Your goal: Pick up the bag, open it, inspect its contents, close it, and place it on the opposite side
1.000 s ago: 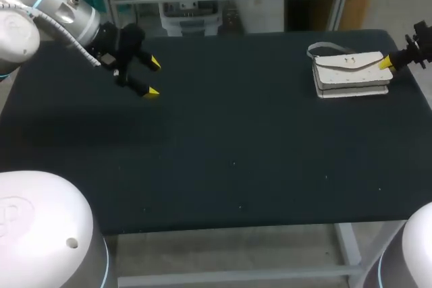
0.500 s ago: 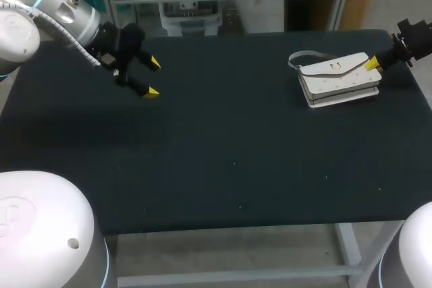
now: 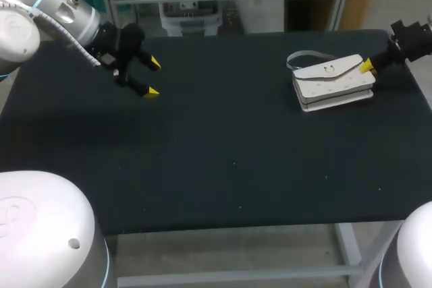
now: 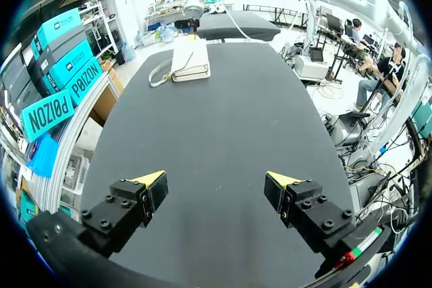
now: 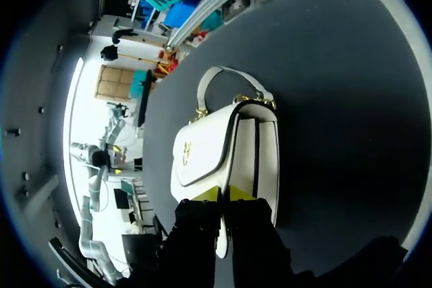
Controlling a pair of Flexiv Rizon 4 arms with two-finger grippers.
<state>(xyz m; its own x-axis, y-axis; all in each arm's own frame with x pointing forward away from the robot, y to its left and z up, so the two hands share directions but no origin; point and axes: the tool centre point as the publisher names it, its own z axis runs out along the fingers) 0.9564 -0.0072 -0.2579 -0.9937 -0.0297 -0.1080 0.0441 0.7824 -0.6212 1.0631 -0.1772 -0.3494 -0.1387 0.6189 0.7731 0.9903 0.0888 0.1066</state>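
The handbag's (image 3: 332, 82) closed flap hides its inside. At the end opposite its strap (image 3: 304, 55), the right claw (image 3: 366, 67) shows only one yellow tip, and the right arm (image 3: 410, 40) beyond the handbag is cut off. In the right wrist view, the claw's tips cover that end, so the part they pinch is unclear.

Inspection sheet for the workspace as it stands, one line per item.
Surface: dark table, flat, matte.
Job's things: white bag lying flat at the far right, flap closed, handle pointing toward the table's middle.
Clutter: nothing seen.
Grippers: right gripper shut on the bag's right end; left gripper open, empty, above the table's far left.
Cables: light cable along the left arm.
Surroundings: nothing seen reaching over the table.
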